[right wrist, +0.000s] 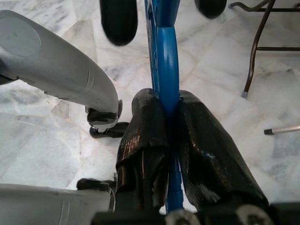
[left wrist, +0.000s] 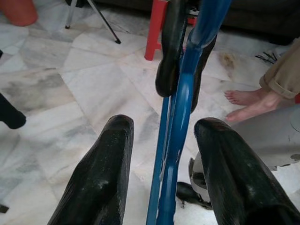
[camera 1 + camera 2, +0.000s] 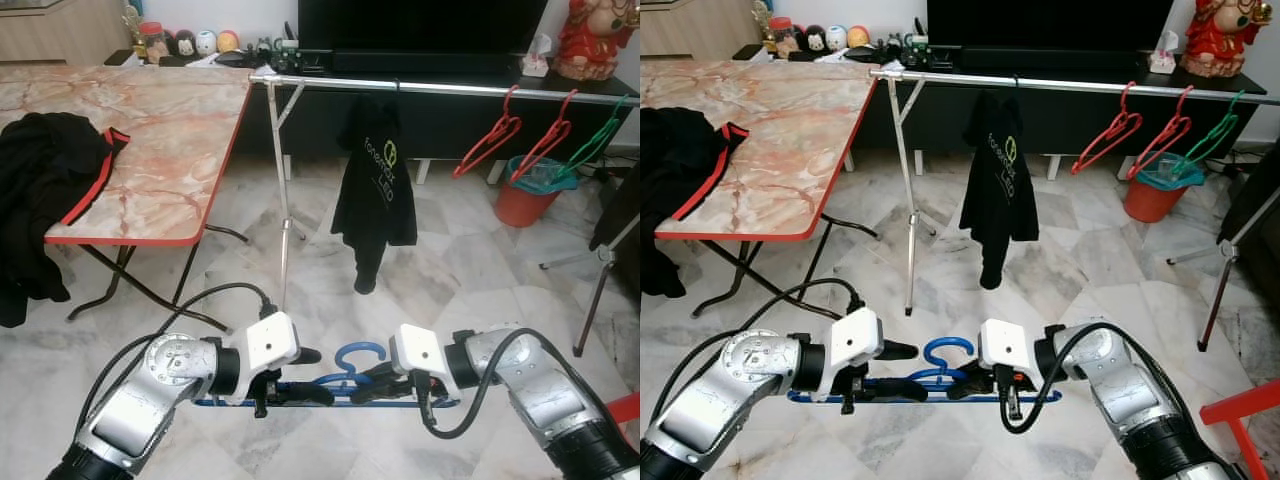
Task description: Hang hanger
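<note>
A blue hanger [image 3: 352, 356] lies level, low in front of me, hook pointing away, between my two grippers. My right gripper [image 1: 166, 101] is shut on the blue hanger [image 1: 167, 51], both fingers pressed against its bar. My left gripper [image 2: 164, 129] is open; the blue hanger [image 2: 180, 117] runs through the gap without touching either finger. In the head views the left gripper [image 3: 306, 377] and right gripper [image 3: 372, 385] face each other. A metal clothes rail [image 3: 440, 88] stands further ahead, carrying a black garment [image 3: 375, 170], two red hangers [image 3: 490, 135] and a green hanger [image 3: 600, 135].
A marble-top folding table [image 3: 170, 120] with black clothing [image 3: 45, 170] stands at the left. An orange bucket [image 3: 525, 195] sits behind the rail. A red stool [image 3: 625, 410] is at my near right. A person's bare foot [image 2: 248, 101] rests on the floor nearby.
</note>
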